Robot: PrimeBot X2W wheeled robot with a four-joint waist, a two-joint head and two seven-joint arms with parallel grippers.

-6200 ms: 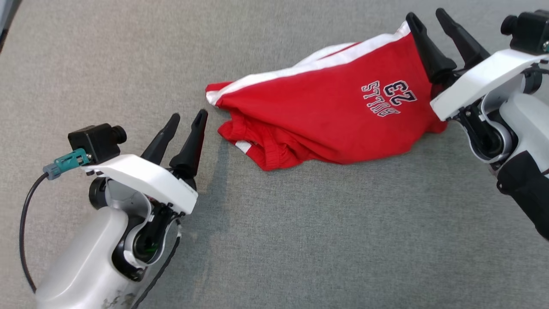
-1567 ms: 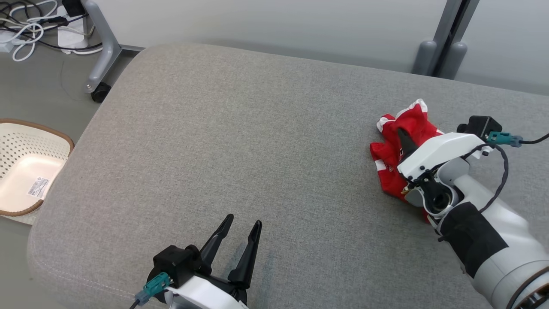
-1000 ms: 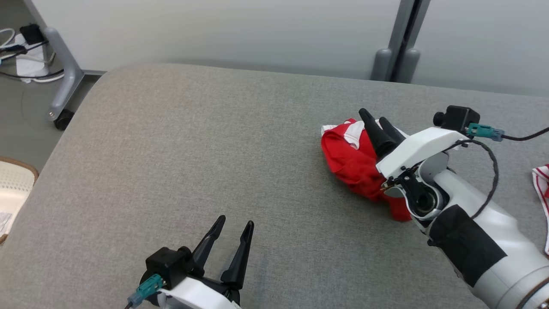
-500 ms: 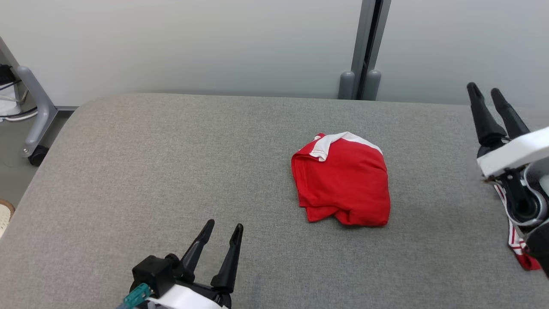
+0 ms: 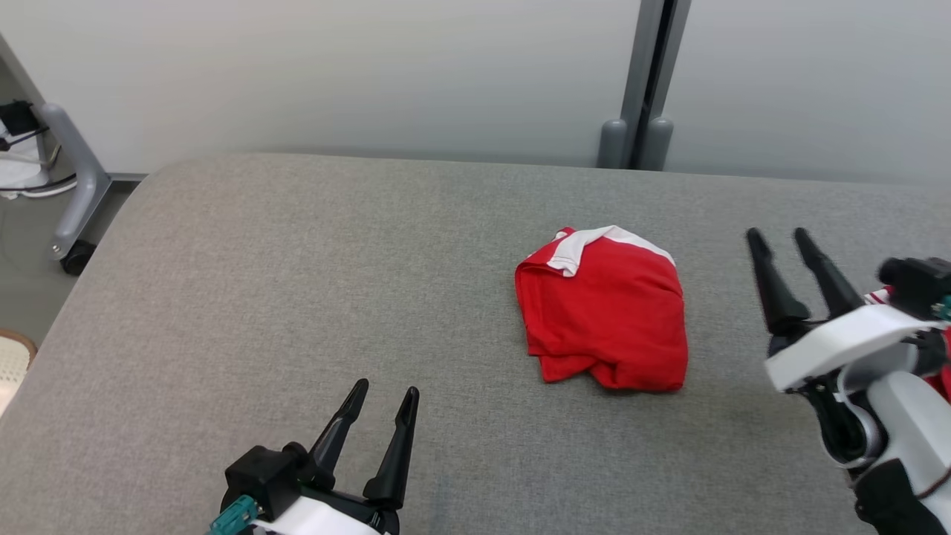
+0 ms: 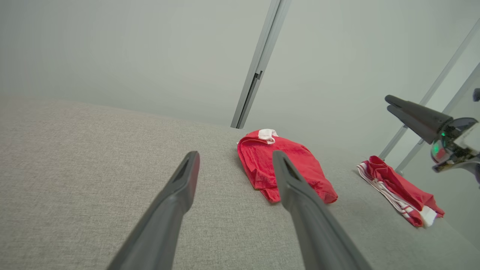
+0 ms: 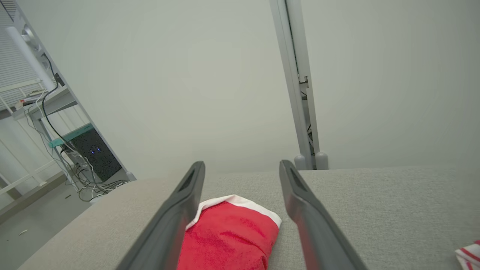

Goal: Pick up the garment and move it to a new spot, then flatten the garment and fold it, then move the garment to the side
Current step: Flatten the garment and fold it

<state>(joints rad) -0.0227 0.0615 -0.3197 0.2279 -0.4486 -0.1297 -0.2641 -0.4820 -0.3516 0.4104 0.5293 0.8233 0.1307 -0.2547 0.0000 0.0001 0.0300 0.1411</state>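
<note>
Two garments lie on the grey woven-fabric padded surface. One is a folded red cloth garment with a white band, compact and right of centre. The other is a red-and-white striped cloth bundle further right, well apart from it.

There are two grippers. The left gripper is near the front edge, and the right gripper is beside the folded garment's right side, not touching it. Both have their dark fingers spread wide and grip nothing.

The surface's rounded left edge and its far edge by the pale wall are in sight, and its left half is bare fabric. Beyond the left edge stand one grey wheeled frame leg and a sliver of a pale brown-rimmed basket.
</note>
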